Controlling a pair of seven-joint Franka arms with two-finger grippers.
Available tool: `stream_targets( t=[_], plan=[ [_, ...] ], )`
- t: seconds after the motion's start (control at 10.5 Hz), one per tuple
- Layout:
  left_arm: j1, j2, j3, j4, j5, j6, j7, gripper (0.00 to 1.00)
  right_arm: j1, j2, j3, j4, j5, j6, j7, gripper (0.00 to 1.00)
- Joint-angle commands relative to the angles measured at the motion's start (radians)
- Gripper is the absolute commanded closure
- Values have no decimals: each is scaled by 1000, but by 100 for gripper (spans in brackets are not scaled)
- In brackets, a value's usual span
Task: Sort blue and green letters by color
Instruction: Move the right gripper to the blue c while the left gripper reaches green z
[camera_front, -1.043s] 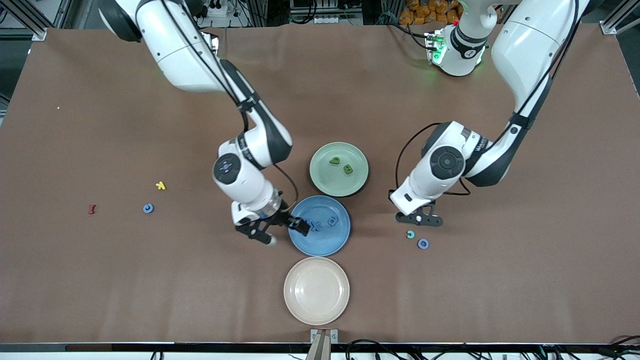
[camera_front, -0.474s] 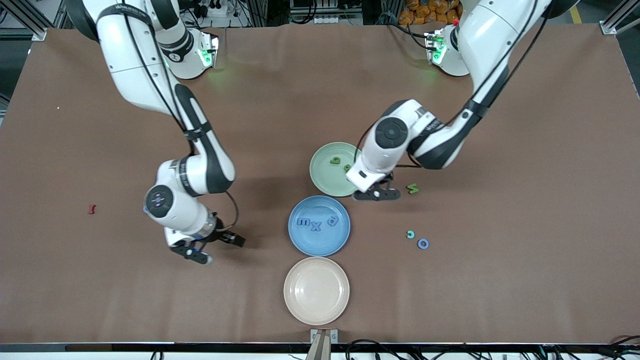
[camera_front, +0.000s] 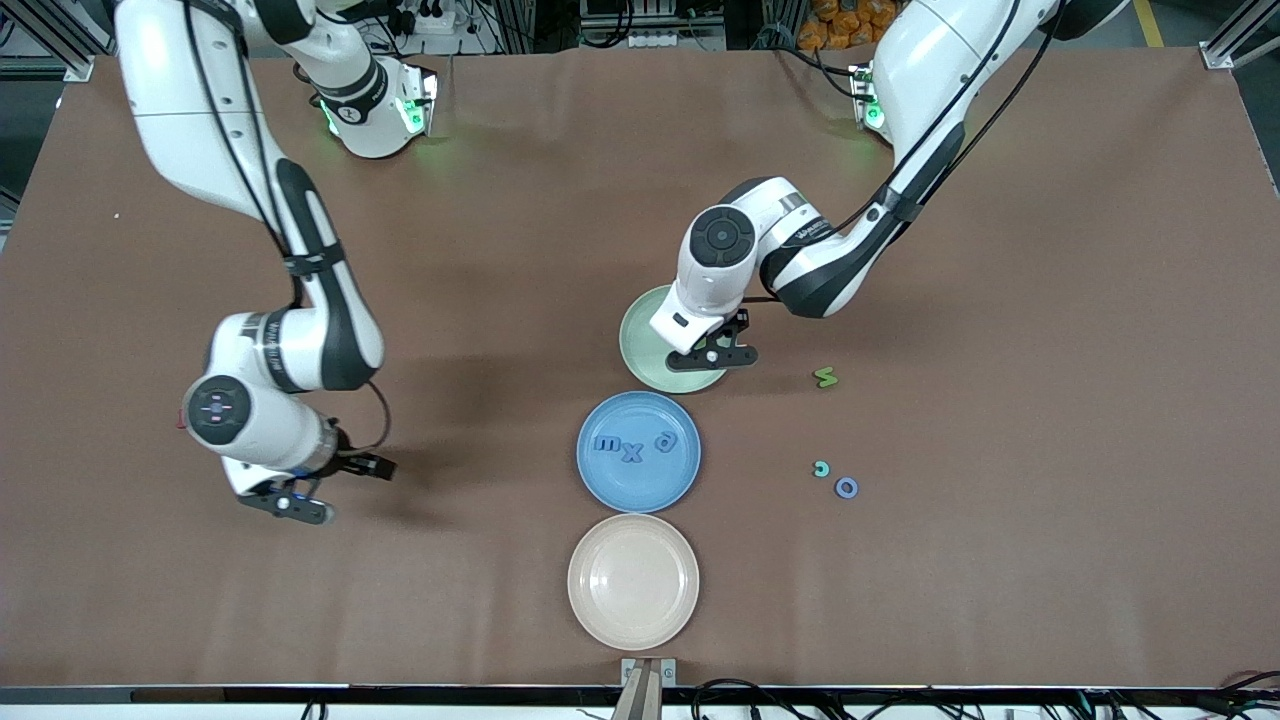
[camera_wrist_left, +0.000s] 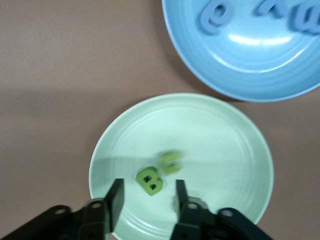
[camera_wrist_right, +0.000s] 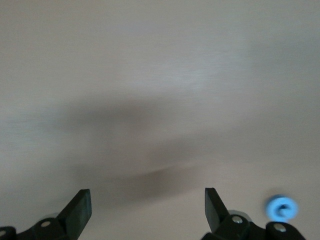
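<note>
On the blue plate (camera_front: 640, 490), toy letters read m (camera_front: 606, 443), X (camera_front: 631, 454) and a (camera_front: 664, 441); a green B (camera_wrist_left: 150, 181) lies in the green plate (camera_wrist_left: 225, 130).

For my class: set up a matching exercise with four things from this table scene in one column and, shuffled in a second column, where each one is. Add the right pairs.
Things
1. green B
2. blue X
3. green N
4. left gripper

Places
A. on the blue plate
B. over the green plate
C. on the bare table, toward the left arm's end
D. lying in the green plate

Pairs: 1-D, 2-A, 3-C, 4-B
</note>
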Motion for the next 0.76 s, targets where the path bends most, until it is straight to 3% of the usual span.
stream_targets(
  t=[0.0, 0.19, 0.38, 0.66],
  plan=[
    [2, 6, 14, 8, 4, -51, -25, 0, -99, -112, 9, -148, -24, 15, -128, 0],
    [11, 1, 42, -3, 49, -51, -27, 0, -138, -127, 9, -211, -23, 73, -145, 0],
    [60, -8, 43, -8, 64, -49, -19, 0, -163, -136, 11, -314, -19, 214, -158, 0],
    [131, -28, 43, -24, 64, -49, -16, 0, -176, -192, 11, -401, -18, 221, -159, 0]
  ],
)
